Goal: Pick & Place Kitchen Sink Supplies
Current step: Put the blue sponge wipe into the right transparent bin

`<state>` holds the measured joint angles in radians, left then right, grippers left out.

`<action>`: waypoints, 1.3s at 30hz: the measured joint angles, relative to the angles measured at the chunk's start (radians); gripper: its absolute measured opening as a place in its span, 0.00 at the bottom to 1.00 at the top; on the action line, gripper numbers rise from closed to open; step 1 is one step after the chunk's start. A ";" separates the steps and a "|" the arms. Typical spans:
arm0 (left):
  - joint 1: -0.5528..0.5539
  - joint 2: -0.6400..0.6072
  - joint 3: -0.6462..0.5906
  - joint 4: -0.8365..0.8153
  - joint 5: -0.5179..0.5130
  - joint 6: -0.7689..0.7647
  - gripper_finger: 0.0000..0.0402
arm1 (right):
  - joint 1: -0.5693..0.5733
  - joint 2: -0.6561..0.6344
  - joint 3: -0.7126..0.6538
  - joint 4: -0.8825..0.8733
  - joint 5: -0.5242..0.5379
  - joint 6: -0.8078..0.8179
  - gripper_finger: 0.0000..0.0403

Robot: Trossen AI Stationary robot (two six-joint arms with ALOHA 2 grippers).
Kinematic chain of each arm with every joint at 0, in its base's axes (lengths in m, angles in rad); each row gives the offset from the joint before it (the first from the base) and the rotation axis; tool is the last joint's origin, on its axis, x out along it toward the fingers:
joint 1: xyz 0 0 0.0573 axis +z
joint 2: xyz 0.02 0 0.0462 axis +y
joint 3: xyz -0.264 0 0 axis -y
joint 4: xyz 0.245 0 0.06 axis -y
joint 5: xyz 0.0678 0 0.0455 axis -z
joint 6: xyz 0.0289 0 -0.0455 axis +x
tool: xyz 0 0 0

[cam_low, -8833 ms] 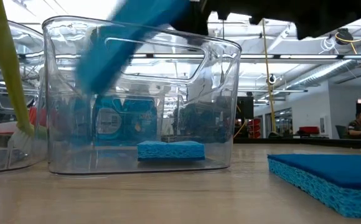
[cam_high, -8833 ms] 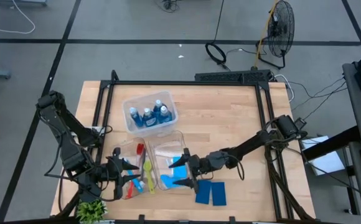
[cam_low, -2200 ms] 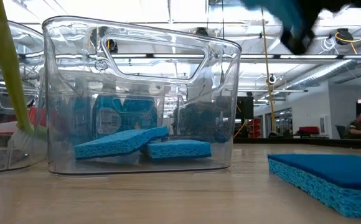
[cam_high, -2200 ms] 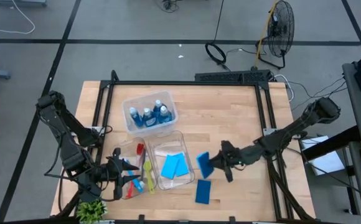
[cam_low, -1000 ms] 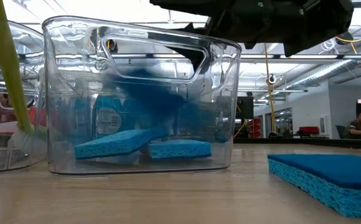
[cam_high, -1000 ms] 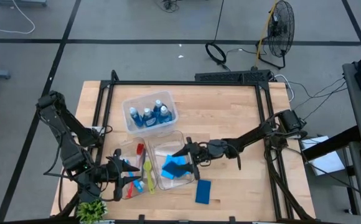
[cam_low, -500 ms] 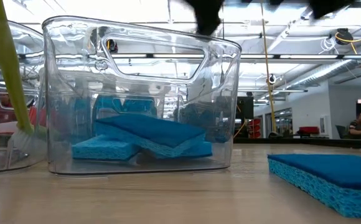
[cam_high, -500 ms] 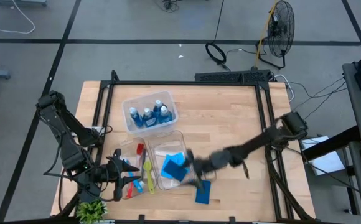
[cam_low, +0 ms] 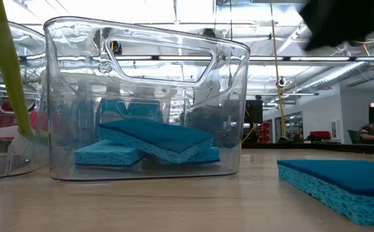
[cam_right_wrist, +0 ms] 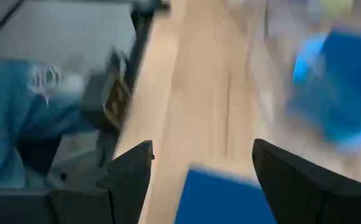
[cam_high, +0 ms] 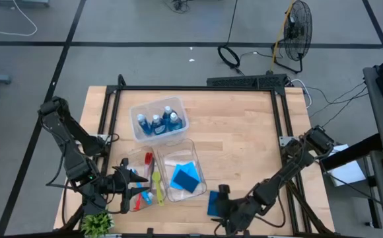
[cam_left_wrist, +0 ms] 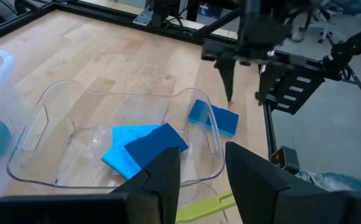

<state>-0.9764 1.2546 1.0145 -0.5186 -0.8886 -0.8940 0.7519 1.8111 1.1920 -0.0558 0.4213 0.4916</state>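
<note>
Three flat blue sponges (cam_high: 185,177) lie stacked in a clear bin (cam_low: 238,96); the top one leans on the other two (cam_low: 158,136). One more sponge (cam_high: 212,203) lies flat on the table near its front edge; it also shows in the low view (cam_low: 342,183). My right gripper (cam_right_wrist: 202,148) is open and hovers over this sponge (cam_right_wrist: 230,199), touching nothing. My left gripper (cam_left_wrist: 202,158) is open, at the front left beside the brushes (cam_high: 148,192). Blue-liquid bottles (cam_high: 157,122) stand in a far bin.
A clear bin (cam_high: 140,165) left of the sponge bin holds slim brushes; a yellow-green one (cam_low: 3,64) leans in it. A small potted plant (cam_high: 97,223) stands at the front left corner. Bare wood (cam_high: 244,132) lies right of the bins.
The third sponge has fallen from my right gripper into the clear bin and now lies across the other two. My right gripper has left the bin and gone toward the table's near edge, to above the last sponge on the table.
</note>
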 joint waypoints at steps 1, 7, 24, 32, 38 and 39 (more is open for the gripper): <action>0.000 0.000 0.000 0.000 0.000 0.000 0.33 | 0.006 0.002 -0.019 -0.001 0.000 0.028 0.65; 0.000 0.000 0.000 0.000 0.000 0.000 0.33 | 0.011 0.003 -0.160 0.090 -0.003 0.147 0.61; 0.000 0.000 0.000 0.000 0.000 0.000 0.33 | -0.058 -0.002 -0.322 0.038 0.008 0.312 0.51; 0.000 0.000 0.000 0.000 0.000 0.000 0.33 | -0.092 -0.045 -0.323 -0.188 -0.039 0.394 0.49; 0.000 0.000 0.000 0.000 0.000 0.000 0.33 | -0.092 -0.137 -0.324 -0.403 -0.031 0.471 0.49; 0.000 0.000 0.000 0.000 0.000 0.000 0.33 | -0.092 -0.152 -0.324 -0.420 -0.014 0.477 0.49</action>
<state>-0.9764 1.2547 1.0145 -0.5186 -0.8883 -0.8940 0.6599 1.6596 0.8678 -0.4755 0.4073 0.9686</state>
